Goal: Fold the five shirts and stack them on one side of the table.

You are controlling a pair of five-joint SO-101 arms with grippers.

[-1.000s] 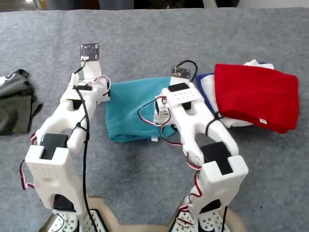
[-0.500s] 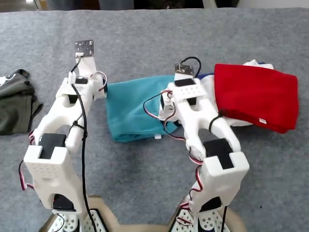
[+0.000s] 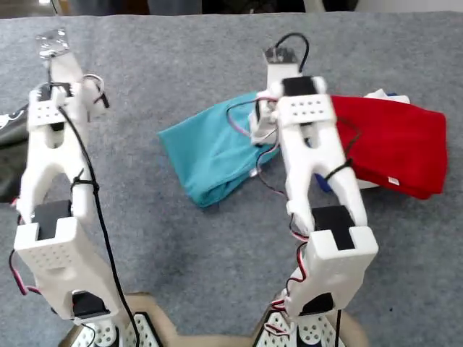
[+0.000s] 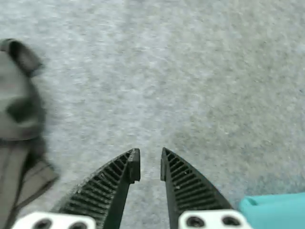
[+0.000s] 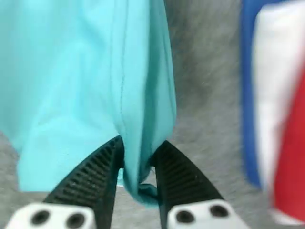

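Black right tool (image 5: pixel 138 143): clamped on a fold of the teal shirt (image 3: pixel 210 155), which lies askew at mid surface between the two arms.
Black left tool (image 4: pixel 149 155): jaws narrowly apart, holding nothing, over bare cloth near the far left corner.
Around: red shirt (image 3: pixel 394 144) lies folded on a white shirt (image 5: pixel 279 95) and a blue shirt (image 5: pixel 248 95) by the right edge, just beside the teal one. A dark olive shirt (image 4: pixel 19 109) lies crumpled at the left edge.
In the way: right arm (image 3: pixel 318 159) crosses the red shirt's inner end; left arm (image 3: pixel 51 166) covers part of the olive one.
Ground: surface (image 3: pixel 181 58) of grey felt-like cloth, wall to wall.
Change: the left arm has swung from the teal shirt's edge out toward the far left corner. The right arm has pushed toward the far edge, and the teal shirt has turned from square to slanted.
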